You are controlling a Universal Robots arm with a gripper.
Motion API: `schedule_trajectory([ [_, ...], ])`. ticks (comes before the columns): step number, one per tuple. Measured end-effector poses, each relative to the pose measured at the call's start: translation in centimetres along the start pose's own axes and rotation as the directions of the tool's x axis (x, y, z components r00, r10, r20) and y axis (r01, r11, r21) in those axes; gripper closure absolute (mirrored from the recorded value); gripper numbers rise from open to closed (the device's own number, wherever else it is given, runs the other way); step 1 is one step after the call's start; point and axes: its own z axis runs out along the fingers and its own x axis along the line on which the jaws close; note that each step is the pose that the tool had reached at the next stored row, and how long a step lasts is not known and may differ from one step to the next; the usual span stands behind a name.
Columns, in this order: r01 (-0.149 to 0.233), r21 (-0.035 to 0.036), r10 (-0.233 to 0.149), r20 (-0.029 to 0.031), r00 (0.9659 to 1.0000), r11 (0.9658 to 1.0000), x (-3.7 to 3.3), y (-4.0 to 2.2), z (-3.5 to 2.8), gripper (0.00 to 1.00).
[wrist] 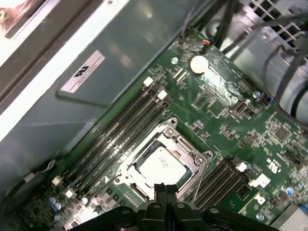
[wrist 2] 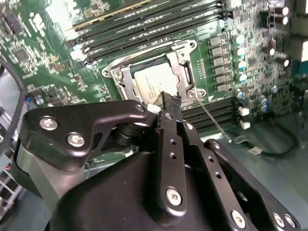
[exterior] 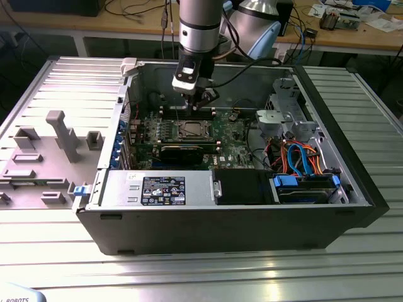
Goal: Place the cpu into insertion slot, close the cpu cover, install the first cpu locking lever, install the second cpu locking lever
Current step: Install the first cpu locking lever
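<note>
The cpu (exterior: 191,130) (wrist 2: 155,81) (wrist: 160,168) lies flat in the insertion slot (wrist: 144,185) on the green board, its silvery top showing. The cpu cover (wrist 2: 186,72) (wrist: 185,150) lies down around it, framing the chip in its window. A thin wire locking lever (wrist 2: 208,117) (wrist: 196,186) sticks out from the socket's corner, away from the frame. My gripper (exterior: 200,100) (wrist 2: 168,100) (wrist: 166,188) hangs just above the socket's edge beside that lever. Its black fingers are pressed together with nothing between them.
Long memory slots (wrist: 120,139) run on both sides of the socket. A black expansion card (exterior: 182,151) lies in front of it, then the power supply (exterior: 157,189). Blue and orange cables (exterior: 302,157) fill the case's right. A grey fixture (exterior: 60,135) stands outside on the left.
</note>
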Motion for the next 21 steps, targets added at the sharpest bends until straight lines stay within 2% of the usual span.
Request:
schedule_trajectory([
  [1,0.018,0.0002,-0.018,0.0002,0.9998,0.9998,0.0,0.0,0.0,0.89],
  [2,0.054,0.0008,-0.054,0.0004,0.9985,0.9985,0.0,0.0,0.0,0.89],
  [4,0.088,0.0013,-0.088,0.0006,0.9961,0.9961,0.0,0.0,0.0,0.89],
  [6,0.108,0.0017,-0.108,0.0007,0.9941,0.9941,0.0,0.0,0.0,0.89],
  [8,0.113,0.0017,-0.113,0.0008,0.9936,0.9936,0.0,0.0,0.0,0.89],
  [10,0.139,0.0021,-0.139,0.001,0.9903,0.9903,0.0,0.0,0.0,0.89],
  [21,0.142,0.0023,-0.142,0.001,0.9899,0.9899,0.0,0.0,0.0,0.89],
])
